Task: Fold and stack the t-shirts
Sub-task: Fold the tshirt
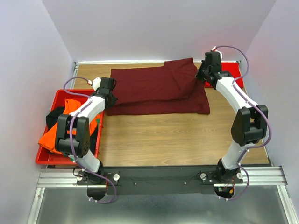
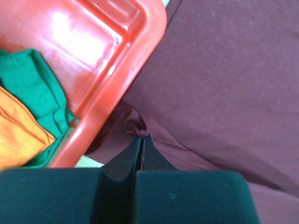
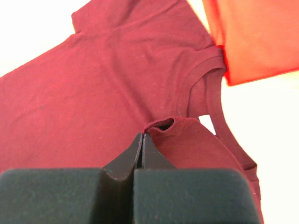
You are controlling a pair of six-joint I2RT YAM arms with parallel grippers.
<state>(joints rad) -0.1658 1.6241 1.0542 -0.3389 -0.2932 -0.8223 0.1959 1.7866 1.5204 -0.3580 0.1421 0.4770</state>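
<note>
A dark maroon t-shirt (image 1: 159, 91) lies across the back of the table, its near side being folded over the far part. My left gripper (image 1: 112, 98) is at its left edge, beside the tray. In the left wrist view the left gripper (image 2: 141, 136) is shut on a small pucker of the maroon t-shirt (image 2: 224, 70). My right gripper (image 1: 200, 76) is at the shirt's right end. In the right wrist view the right gripper (image 3: 142, 134) is shut on a raised fold of the maroon t-shirt (image 3: 93, 84) next to the collar. A bright red cloth (image 3: 252, 37) lies just beyond.
A red plastic tray (image 1: 60, 95) sits at the table's left edge, holding orange cloth (image 1: 51, 137) and black cloth (image 1: 53, 116). In the left wrist view the tray rim (image 2: 117, 93) touches the maroon shirt, with green cloth (image 2: 37, 84) inside. White walls enclose the table.
</note>
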